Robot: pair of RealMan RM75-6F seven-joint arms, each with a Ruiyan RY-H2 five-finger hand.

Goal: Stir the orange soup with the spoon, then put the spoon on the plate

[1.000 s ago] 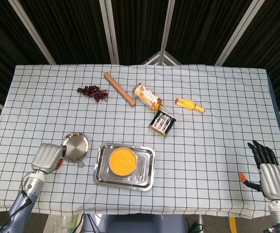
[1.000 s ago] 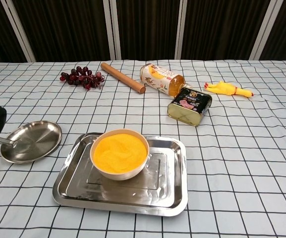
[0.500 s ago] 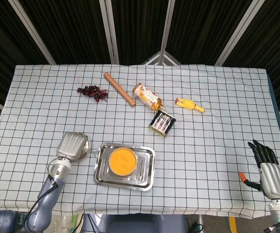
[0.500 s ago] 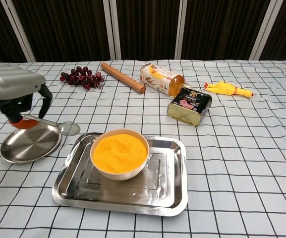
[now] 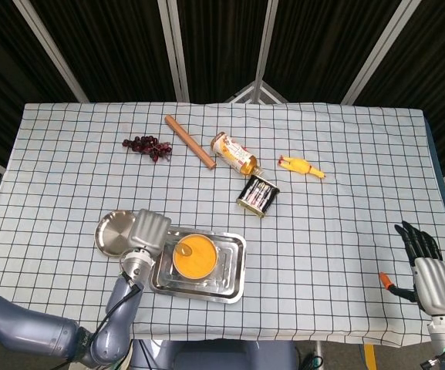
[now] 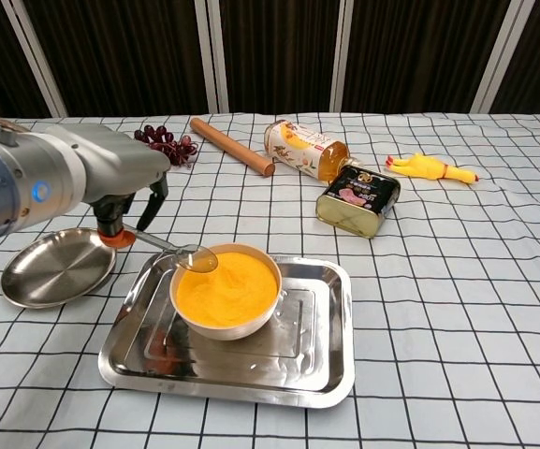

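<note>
Head view, left hand: the left hand hung over the left edge of the tray, its back to the camera; the fingers were hidden from here, so I could not tell how they lay.
Head view, spoon: only the bowl of the spoon showed, at the left rim of the soup bowl.
Head view, soup: the orange soup filled a bowl standing in the tray, near the front of the table.
Head view, plate: the round steel plate lay just left of the left hand, beside the tray.
Head view, right hand: the right hand sat well apart at the front right corner, fingers spread and holding nothing.
Head view, other things: grapes, a rolling pin, a bottle lying on its side, a tin and a rubber chicken lay across the far half.

Chest view, left hand: the left hand pinched the spoon's orange handle end between curled fingers.
Chest view, spoon: the spoon slanted down to the right, its bowl over the left rim of the soup bowl, at the surface of the orange soup.
Chest view, plate: the plate lay just left of the tray, nothing on it.
Chest view, right hand: not seen in this view.
Chest view, other things: the grapes, rolling pin, bottle, tin and rubber chicken lay behind the tray.
</note>
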